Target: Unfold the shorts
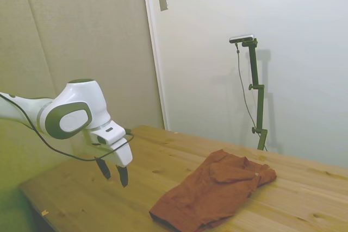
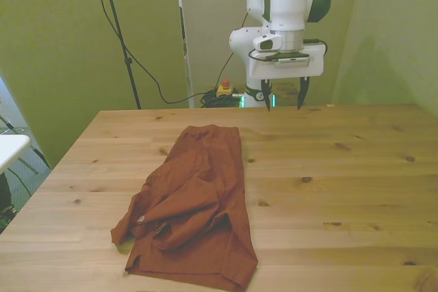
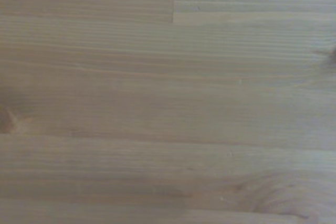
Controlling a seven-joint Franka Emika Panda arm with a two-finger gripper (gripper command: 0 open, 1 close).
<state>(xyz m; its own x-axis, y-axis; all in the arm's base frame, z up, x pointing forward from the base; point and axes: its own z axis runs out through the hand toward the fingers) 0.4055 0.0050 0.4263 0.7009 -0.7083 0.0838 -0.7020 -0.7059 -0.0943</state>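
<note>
One garment only: the shorts lie on the front view's left half of the worktop, rumpled, one part folded over the rest. Right of them, well apart and above the far edge, the pincer hangs wide and empty; wrist view shows bare wood only. Step in hand, as judged: approach, no grasp yet. Next move calls for travel to the folded-over flap, descent, and a pinch of its top layer alone.
</note>
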